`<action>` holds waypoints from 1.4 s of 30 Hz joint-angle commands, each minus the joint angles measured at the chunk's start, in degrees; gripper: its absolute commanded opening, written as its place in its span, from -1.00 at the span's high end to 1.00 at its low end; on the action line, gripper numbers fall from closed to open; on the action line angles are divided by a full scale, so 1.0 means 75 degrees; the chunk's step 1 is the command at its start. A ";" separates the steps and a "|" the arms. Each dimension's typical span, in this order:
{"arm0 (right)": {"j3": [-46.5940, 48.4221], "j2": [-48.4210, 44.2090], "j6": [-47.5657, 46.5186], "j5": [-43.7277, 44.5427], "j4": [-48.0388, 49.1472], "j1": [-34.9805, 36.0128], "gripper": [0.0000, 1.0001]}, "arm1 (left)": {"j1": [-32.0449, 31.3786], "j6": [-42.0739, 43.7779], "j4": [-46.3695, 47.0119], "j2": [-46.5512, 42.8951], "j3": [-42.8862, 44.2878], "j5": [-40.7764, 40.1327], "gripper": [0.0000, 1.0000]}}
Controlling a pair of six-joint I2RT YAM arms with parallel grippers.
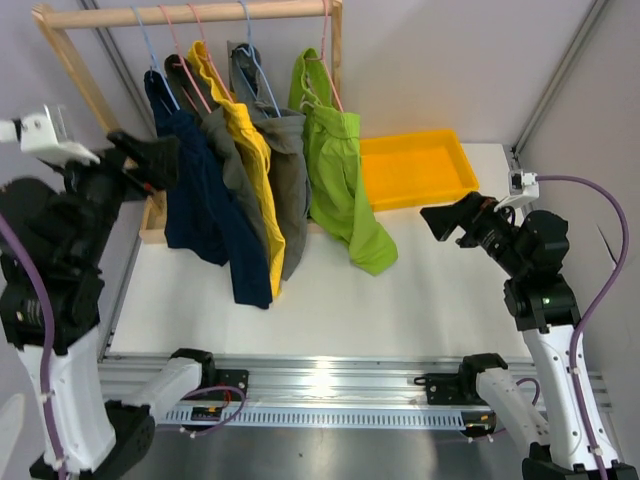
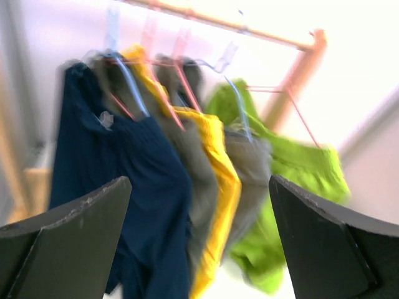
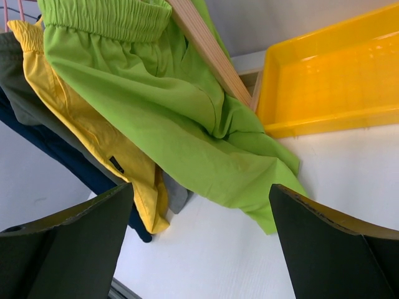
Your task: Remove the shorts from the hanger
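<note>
Five shorts hang on wire hangers from a wooden rack (image 1: 190,14): navy blue (image 1: 200,205), dark olive-grey (image 1: 228,150), yellow (image 1: 252,170), mid grey (image 1: 290,195) and lime green (image 1: 340,190). The lime green hem lies on the table. My left gripper (image 1: 150,160) is open and empty, raised just left of the navy shorts (image 2: 118,180). My right gripper (image 1: 445,222) is open and empty, above the table right of the lime green shorts (image 3: 168,118). The left wrist view is blurred.
A yellow tray (image 1: 415,168) sits at the back right beside the rack's wooden post (image 3: 206,50). The white table (image 1: 400,300) runs from the rack to a metal rail (image 1: 330,385) at the near edge.
</note>
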 commanded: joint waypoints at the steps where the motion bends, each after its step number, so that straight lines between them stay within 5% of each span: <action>1: 0.0269 -0.0346 -0.0325 0.0266 -0.0346 0.0079 -0.99 | -0.0027 0.0338 -0.1027 0.1263 0.1621 -0.1586 -0.99; 15: 0.0281 -0.1237 -0.0407 0.0126 -0.1190 0.0091 -0.99 | 0.0183 0.0209 -0.0993 0.4651 0.4095 -0.2948 -0.99; 42: 0.0082 -0.1167 -0.0583 0.0220 -0.1237 0.0091 -0.99 | 0.0876 0.0256 -0.0454 0.6375 0.4729 -0.2690 -0.93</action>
